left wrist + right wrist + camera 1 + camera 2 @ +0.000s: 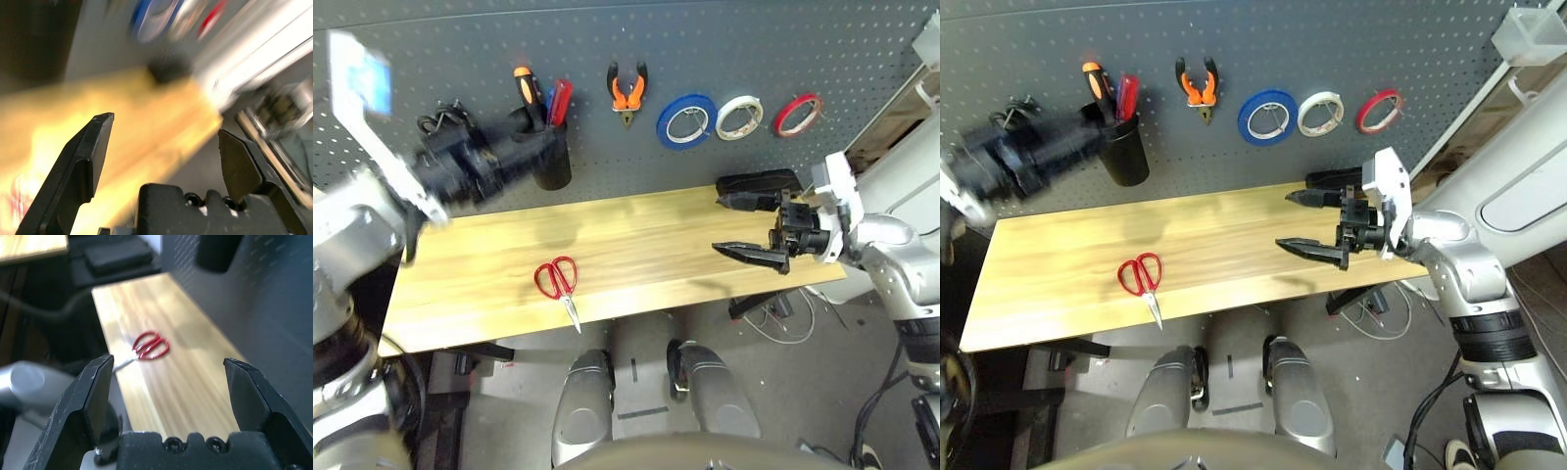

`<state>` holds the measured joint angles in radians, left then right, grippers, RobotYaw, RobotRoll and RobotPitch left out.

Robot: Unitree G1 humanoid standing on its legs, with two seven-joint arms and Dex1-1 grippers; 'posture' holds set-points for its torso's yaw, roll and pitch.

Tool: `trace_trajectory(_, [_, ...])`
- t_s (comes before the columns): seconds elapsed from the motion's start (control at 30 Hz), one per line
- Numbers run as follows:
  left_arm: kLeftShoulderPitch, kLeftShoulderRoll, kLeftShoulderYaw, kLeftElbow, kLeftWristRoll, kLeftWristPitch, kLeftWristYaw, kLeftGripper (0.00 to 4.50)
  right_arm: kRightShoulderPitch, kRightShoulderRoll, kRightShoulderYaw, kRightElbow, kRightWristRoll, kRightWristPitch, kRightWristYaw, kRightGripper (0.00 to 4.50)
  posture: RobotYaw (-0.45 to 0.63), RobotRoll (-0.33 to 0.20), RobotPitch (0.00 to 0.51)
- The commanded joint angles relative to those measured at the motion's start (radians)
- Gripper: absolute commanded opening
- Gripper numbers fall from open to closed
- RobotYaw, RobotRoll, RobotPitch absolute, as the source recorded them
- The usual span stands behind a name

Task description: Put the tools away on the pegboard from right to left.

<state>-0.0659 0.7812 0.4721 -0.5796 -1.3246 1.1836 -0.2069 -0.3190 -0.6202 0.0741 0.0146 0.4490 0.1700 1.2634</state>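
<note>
Red-handled scissors remain on the table, blades toward six o'clock.
We judge the left gripper, released, nearer than the right gripper, also released.

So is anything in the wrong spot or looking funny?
Yes, the red-handled scissors lie on the wooden table, blades toward the near edge, while the other tools are up on the pegboard: tape rings and pliers on hooks, screwdrivers in the black cup. Nothing looks spilled or broken.
</note>
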Motion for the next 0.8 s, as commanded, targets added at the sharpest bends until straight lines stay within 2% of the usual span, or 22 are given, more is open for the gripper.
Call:
trace_trajectory(0.03, [0.096, -0.034, -0.093, 0.012, 0.171, -0.069, 0.031, 4.47, 0.024, 0.013, 0.032, 0.014, -0.049, -0.07, 0.013, 4.5, 0.05, 0.0, 0.194])
trace_trajectory(0.13, [0.137, -0.068, -0.203, 0.088, 0.357, -0.155, 0.04, 4.47, 0.039, 0.03, 0.047, 0.0, -0.063, -0.093, 0.006, 4.5, 0.03, 0.0, 0.209])
trace_trajectory(0.23, [0.12, -0.151, -0.321, 0.228, 0.528, -0.269, 0.037, 4.47, 0.064, 0.054, 0.06, -0.037, -0.082, -0.112, -0.024, 4.5, 0.0, 0.0, 0.225])
trace_trajectory(0.4, [0.059, -0.295, -0.398, 0.488, 0.757, -0.444, 0.096, 4.47, 0.159, 0.044, 0.047, -0.141, -0.105, -0.124, -0.078, 4.5, -0.07, 0.0, 0.242])
trace_trajectory(0.57, [0.023, -0.373, -0.385, 0.662, 0.889, -0.575, 0.115, 4.47, 0.236, 0.007, 0.014, -0.257, -0.081, -0.071, -0.132, 4.5, -0.11, 0.0, 0.24])
trace_trajectory(0.8, [-0.05, -0.424, -0.341, 0.872, 1.005, -0.726, 0.137, 4.47, 0.249, -0.043, -0.018, -0.332, -0.04, -0.002, -0.16, 4.5, -0.15, 0.0, 0.242])
